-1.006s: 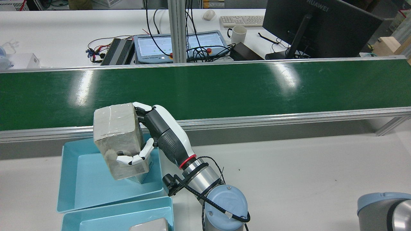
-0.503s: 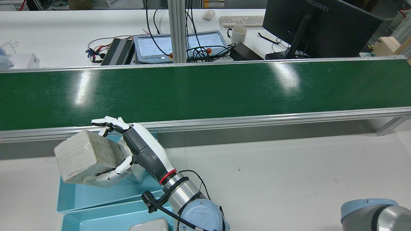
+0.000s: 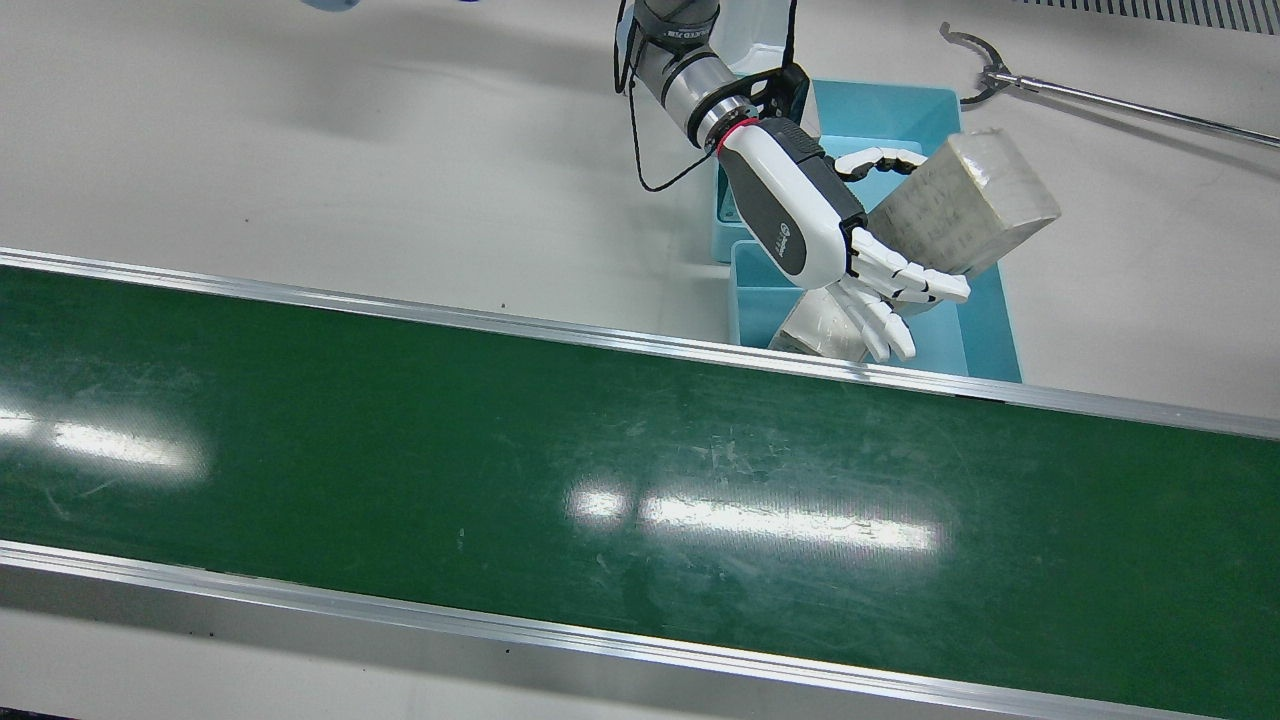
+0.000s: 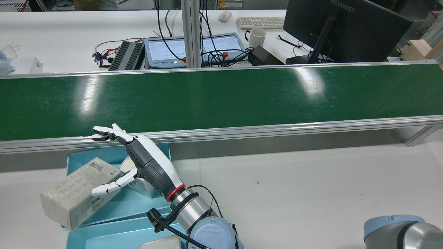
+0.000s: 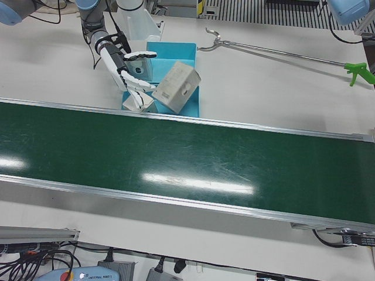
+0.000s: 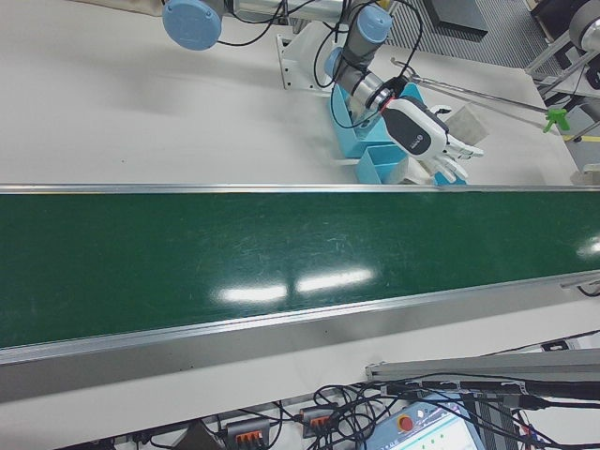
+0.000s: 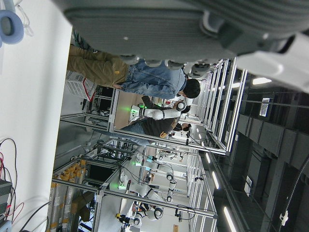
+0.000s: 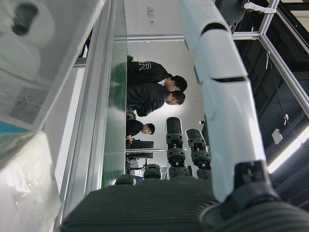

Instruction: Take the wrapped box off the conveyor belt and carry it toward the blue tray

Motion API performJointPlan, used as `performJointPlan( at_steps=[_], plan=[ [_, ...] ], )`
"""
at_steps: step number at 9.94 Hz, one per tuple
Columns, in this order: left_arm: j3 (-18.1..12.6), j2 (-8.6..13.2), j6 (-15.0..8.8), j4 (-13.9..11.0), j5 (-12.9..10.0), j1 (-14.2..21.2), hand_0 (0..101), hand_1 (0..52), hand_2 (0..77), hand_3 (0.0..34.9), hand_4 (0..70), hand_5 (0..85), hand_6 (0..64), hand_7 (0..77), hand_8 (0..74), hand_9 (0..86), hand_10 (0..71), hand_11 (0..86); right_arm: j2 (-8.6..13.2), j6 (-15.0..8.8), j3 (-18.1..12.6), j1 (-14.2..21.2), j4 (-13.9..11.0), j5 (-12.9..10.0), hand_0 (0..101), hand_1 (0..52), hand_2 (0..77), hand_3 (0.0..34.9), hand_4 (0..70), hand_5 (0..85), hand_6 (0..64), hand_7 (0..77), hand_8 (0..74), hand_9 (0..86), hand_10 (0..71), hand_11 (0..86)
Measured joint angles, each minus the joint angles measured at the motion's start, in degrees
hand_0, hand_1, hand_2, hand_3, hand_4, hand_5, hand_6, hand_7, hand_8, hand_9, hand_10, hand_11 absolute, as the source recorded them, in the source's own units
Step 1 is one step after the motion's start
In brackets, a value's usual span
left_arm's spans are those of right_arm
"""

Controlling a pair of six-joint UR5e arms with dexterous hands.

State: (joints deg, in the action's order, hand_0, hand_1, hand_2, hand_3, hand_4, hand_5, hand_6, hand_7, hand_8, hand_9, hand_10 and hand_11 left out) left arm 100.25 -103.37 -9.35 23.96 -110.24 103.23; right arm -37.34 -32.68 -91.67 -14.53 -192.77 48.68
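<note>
The right robot hand (image 4: 138,162) is seen with its fingers spread wide and closed round nothing. The wrapped box (image 4: 76,197) is tilted just past the fingertips, off the conveyor belt (image 4: 221,97), over the outer rim of the blue tray (image 4: 133,204) on the desk (image 4: 294,190). The thumb is laid against the box's near face; whether the box is borne by it cannot be told. A second wrapped box (image 3: 815,325) is seen in the tray beneath the palm.
</note>
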Motion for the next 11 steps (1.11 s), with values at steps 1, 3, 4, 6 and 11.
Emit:
performJointPlan(
  at_steps=[1, 3, 4, 6, 11],
  plan=[
    [0.00, 0.00, 0.00, 0.00, 0.00, 0.00, 0, 0.0, 0.5, 0.0, 0.5, 1.1, 0.5, 0.5, 0.5, 0.5, 0.5, 0.5, -0.40, 0.23, -0.57, -0.02, -0.05, 0.03, 53, 20.7, 15.3, 2.9, 15.3, 10.9, 8.7, 22.4, 1.6, 4.4, 0.0, 1.1],
    [0.00, 0.00, 0.00, 0.00, 0.00, 0.00, 0, 0.0, 0.5, 0.0, 0.5, 1.1, 0.5, 0.5, 0.5, 0.5, 0.5, 0.5, -3.44, 1.13, -4.56, -0.68, -0.30, 0.01, 53, 20.7, 15.3, 3.7, 14.2, 10.9, 8.7, 22.4, 1.6, 4.4, 0.0, 1.1],
    [0.00, 0.00, 0.00, 0.00, 0.00, 0.00, 0, 0.0, 0.5, 0.0, 0.5, 1.1, 0.5, 0.5, 0.5, 0.5, 0.0, 0.5, -6.02, 1.53, -7.83, -1.79, -0.46, -0.03, 53, 20.7, 14.2, 3.2, 19.1, 22.4, 13.1, 32.7, 7.6, 11.4, 0.0, 1.1],
    [0.00, 0.00, 0.00, 0.00, 0.00, 0.00, 0, 0.0, 0.5, 0.0, 0.0, 1.1, 0.0, 0.5, 0.5, 0.0, 0.0, 0.5, -12.03, 3.05, -14.58, -5.91, -0.80, -0.06, 53, 19.6, 14.7, 0.2, 19.1, 22.4, 13.1, 32.7, 7.6, 11.4, 0.0, 1.1],
    [0.00, 0.00, 0.00, 0.00, 0.00, 0.00, 0, 0.0, 0.5, 0.0, 0.0, 1.1, 0.5, 0.5, 0.5, 0.5, 0.0, 0.5, -24.37, 17.87, -17.57, -23.30, -5.43, 4.90, 54, 15.8, 24.0, 0.1, 31.1, 69.3, 51.8, 70.4, 46.9, 56.7, 35.5, 29.5]
  ],
)
